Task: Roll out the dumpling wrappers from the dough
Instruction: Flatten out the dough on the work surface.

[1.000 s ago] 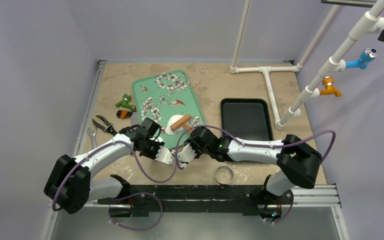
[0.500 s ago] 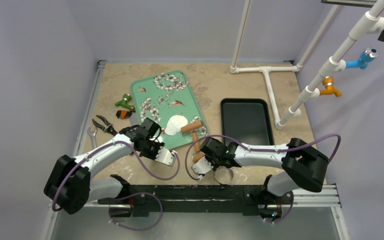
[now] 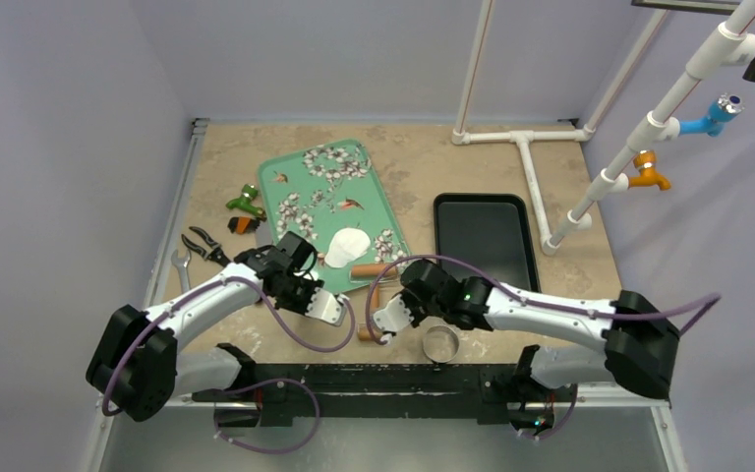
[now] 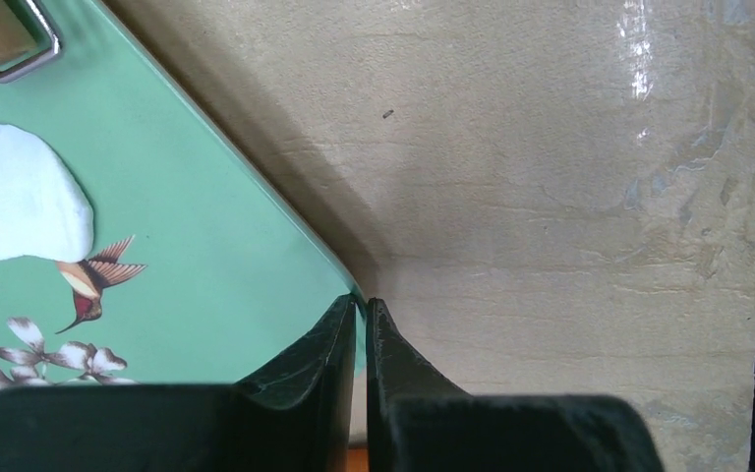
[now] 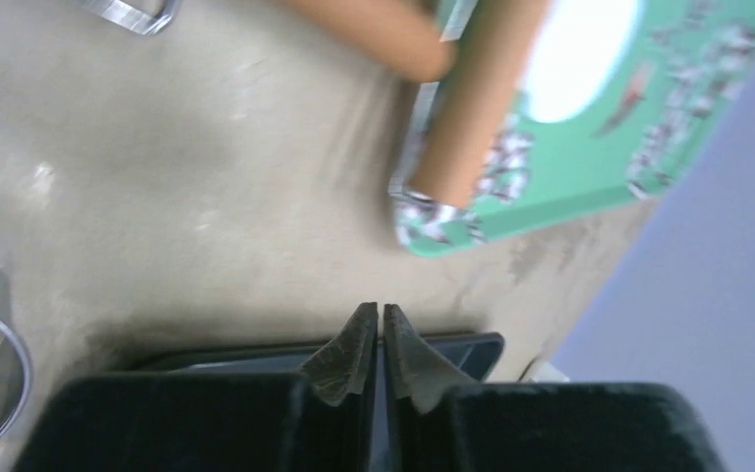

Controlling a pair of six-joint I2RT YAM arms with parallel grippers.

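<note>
Left pincer (image 4: 361,307) and right pincer (image 5: 380,315) both clenched empty — dough (image 3: 346,246) on green tray (image 3: 305,192)

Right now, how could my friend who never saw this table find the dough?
Find the big green flowery tray in the middle of the table. Toward its near right corner sits the dough, a soft white lump. It is the only plain white thing there; the roller beside it is brown.

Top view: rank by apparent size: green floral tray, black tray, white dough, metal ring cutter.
1. green floral tray
2. black tray, near end partly hidden, but it looks clearly smaller than the green one
3. white dough and metal ring cutter: about alike, so not ranked against each other
</note>
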